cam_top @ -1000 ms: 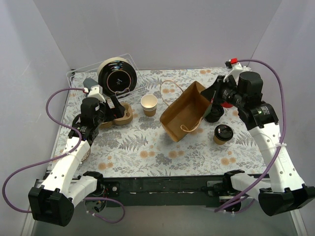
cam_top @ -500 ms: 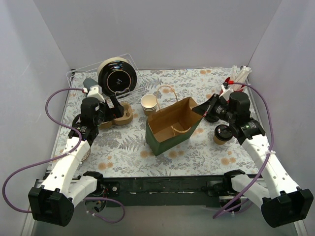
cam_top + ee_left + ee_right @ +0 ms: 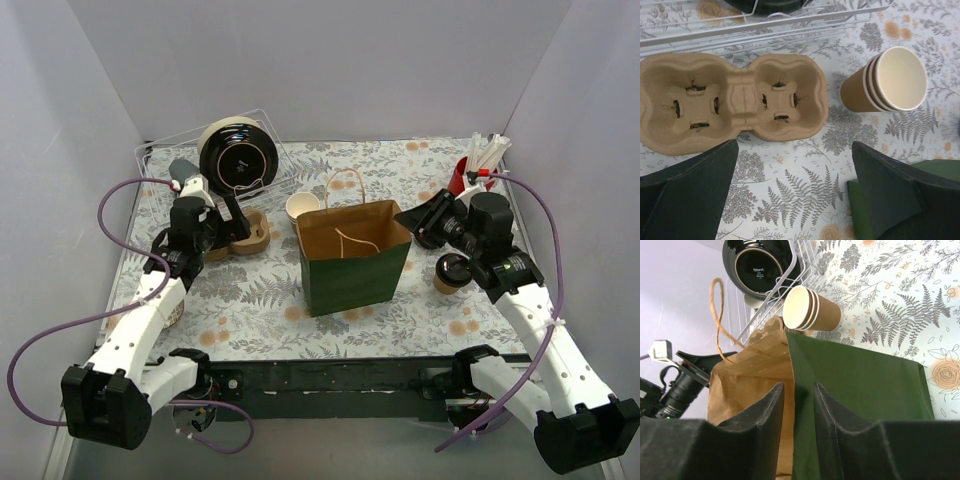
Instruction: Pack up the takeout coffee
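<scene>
No legible txt anywhere. Only candidate: small white print, approx 2 short lines, at ctr of the black dish (image 3: pixel 759 271), which stands on edge in the wire rack (image 3: pixel 801 262). In top view the dish (image 3: pixel 238 160) sits at approx 10 o'clock on the surface (image 3: pixel 250 300), and there the print is just a pale speck. In rt wrist view it's bigger but still blurred; can't make out letters, nos. or a brand.
</scene>
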Controlling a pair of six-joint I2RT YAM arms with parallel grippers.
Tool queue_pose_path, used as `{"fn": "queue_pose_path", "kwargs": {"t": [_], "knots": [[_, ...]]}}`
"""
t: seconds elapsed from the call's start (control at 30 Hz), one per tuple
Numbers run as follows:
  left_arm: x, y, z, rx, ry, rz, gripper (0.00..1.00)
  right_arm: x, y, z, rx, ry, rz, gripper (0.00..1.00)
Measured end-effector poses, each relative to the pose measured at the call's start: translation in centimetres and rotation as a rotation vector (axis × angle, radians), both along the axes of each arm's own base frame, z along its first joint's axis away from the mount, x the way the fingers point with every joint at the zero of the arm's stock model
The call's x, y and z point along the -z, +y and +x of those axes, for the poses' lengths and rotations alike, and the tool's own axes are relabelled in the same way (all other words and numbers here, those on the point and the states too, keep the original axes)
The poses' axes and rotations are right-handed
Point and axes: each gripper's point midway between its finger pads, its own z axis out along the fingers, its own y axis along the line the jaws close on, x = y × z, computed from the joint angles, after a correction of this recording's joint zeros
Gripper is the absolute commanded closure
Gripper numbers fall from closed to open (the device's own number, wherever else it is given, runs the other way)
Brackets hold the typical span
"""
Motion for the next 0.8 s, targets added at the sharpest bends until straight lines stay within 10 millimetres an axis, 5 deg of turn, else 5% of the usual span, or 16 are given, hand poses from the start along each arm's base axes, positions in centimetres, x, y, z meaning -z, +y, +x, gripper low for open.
{"fn": "queue_pose_path", "kwargs": {"t": [0.33, 0.6, 0.8], "knots": [[2.4, 1.4, 1.5, -0.078, 0.144, 0.085, 0.09, -0.9, -0.8, 0.5, 0.035, -0.031, -0.039, 0.37], [3.5, 2.6, 4.5, -0.125, 0.237, 0.165, 0.19, -5.2, -1.9, -0.5, 0.018, -0.218, -0.127, 0.36], [5.6, 3.3, 4.1, -0.122, 0.312, 0.190, 0.24, -7.3, -3.0, -2.6, 0.010, -0.349, -0.181, 0.35]]}}
